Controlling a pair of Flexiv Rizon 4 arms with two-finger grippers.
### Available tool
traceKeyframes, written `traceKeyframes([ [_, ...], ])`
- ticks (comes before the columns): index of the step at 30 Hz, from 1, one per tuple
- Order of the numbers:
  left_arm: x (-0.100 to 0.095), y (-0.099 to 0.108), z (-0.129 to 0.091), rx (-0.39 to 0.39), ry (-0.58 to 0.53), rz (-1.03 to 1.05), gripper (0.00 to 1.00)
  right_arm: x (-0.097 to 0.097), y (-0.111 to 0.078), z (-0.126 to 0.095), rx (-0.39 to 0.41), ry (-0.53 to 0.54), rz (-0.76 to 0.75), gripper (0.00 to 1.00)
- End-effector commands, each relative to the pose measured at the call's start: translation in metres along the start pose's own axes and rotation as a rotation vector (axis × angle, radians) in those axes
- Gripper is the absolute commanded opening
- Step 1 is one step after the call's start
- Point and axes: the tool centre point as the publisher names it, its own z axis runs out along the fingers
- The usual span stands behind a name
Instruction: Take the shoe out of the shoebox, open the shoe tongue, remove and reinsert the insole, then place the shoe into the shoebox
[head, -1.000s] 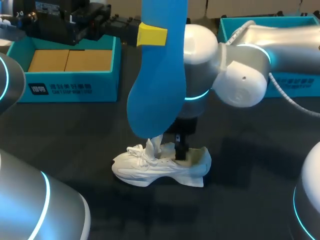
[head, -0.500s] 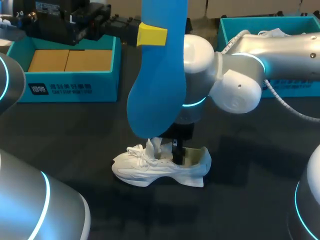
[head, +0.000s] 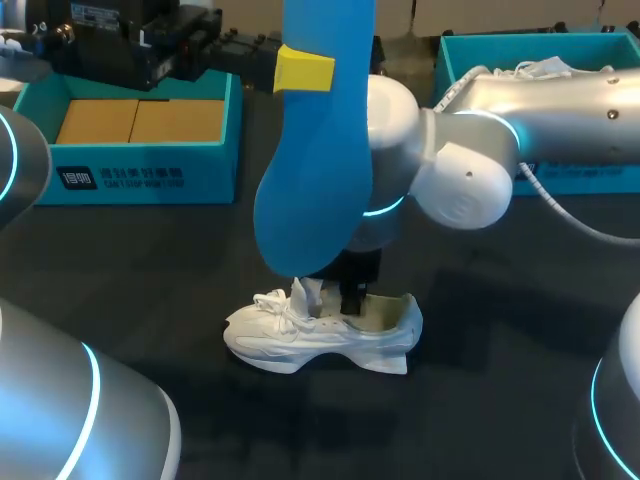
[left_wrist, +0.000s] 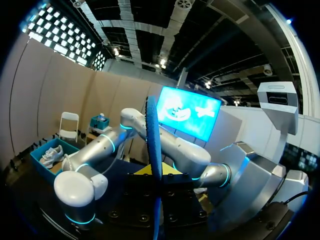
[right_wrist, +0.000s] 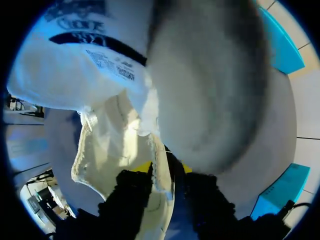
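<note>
The left gripper is pinching the blue insole, holding it upright above the white shoe. The right gripper is standing in the shoe opening; whether it is pinching anything, I cannot tell.

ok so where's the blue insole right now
In the head view the blue insole hangs upright in the left gripper, just above the white shoe at the table's middle, beside the right arm.

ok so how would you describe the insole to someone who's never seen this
On the black table stands a white shoe; high above it hangs the insole, a long flat foot-shaped piece held upright by the left tool. It alone is bright blue, unlike the teal shoeboxes behind.
</note>
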Motion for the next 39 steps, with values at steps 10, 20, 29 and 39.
traceKeyframes([
  [10, -0.001, -0.001, 0.001, -0.005, -0.001, -0.001, 0.0, 0.005, -0.005, -0.025, -0.015, 0.017, 0.036, 0.0],
  [20, -0.001, -0.001, 0.001, -0.005, -0.001, -0.001, 0.0, 0.015, -0.012, -0.051, -0.022, 0.079, 0.115, 0.0],
  [29, -0.001, -0.001, 0.001, -0.005, -0.001, -0.001, 0.0, 0.028, -0.014, -0.071, -0.015, 0.186, 0.405, 0.0],
  [39, -0.001, -0.001, 0.001, -0.005, -0.001, -0.001, 0.0, 0.028, -0.014, -0.071, -0.015, 0.186, 0.405, 0.0],
])
